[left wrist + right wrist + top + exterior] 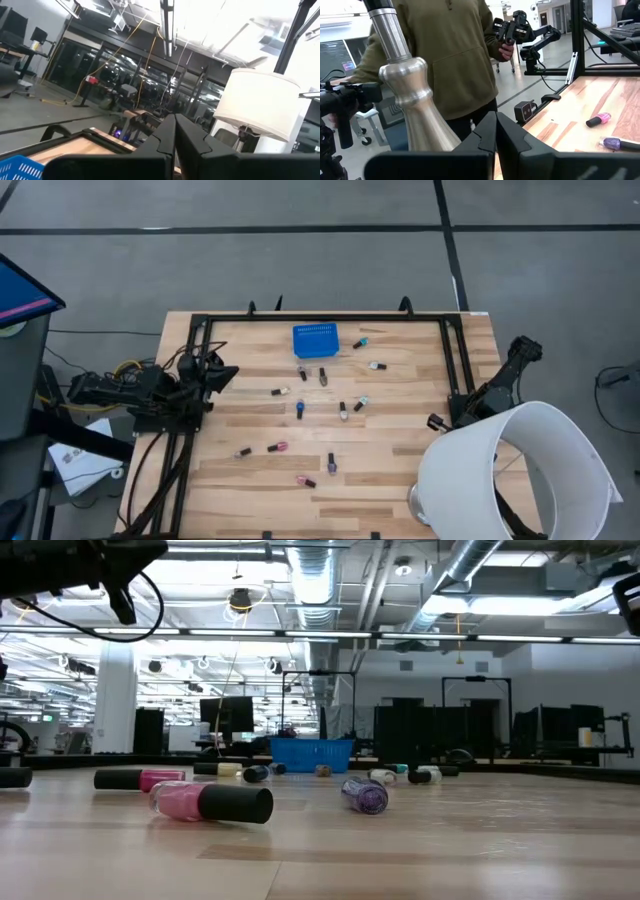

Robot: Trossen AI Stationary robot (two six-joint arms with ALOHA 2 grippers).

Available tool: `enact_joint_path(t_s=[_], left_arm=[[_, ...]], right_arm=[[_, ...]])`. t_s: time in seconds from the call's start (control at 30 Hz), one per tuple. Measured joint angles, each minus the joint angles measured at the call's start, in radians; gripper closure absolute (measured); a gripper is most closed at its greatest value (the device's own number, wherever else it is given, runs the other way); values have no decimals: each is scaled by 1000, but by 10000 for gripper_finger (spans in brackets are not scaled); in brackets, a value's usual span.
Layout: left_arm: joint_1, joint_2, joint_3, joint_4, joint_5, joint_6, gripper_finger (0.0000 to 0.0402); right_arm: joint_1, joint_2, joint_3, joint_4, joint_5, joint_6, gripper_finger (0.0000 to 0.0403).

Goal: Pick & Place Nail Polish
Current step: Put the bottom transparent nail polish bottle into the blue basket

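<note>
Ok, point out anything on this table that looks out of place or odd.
A floor lamp with a white shade overlaps the table's right front corner, beside the right gripper. The nail polish bottles lie scattered on their sides, none visible inside the blue basket. Both arms sit parked at the edges, the left gripper shut.

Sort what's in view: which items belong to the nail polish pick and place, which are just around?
Job:
nail polish bottles, scattered over the table
blue mesh basket, at the far edge of the table, likely the drop spot
left gripper and right gripper, both shut and parked at the table's sides

Just around:
white lamp shade
metal lamp stem
person in an olive hoodie
</note>
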Motion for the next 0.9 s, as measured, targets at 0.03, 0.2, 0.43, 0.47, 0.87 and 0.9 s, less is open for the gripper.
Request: enact_joint_path(t_s=[0.03,0.2,0.43,0.47,0.87,0.9], left_arm=[[0,0,0,2,0,-3,401],[0,0,0,8,0,-54,401],[0,0,0,39,0,-80,401],[0,0,0,50,0,-81,401],[0,0,0,99,0,-81,401],[0,0,0,100,0,-81,401]], right_arm=[[0,0,0,0,0,0,403],[0,0,0,1,0,11,403],[-34,2,4,59,125,-8,403],[-41,2,5,82,136,-8,403],[-178,0,7,528,568,-16,403],[-188,0,7,557,570,-14,403]])
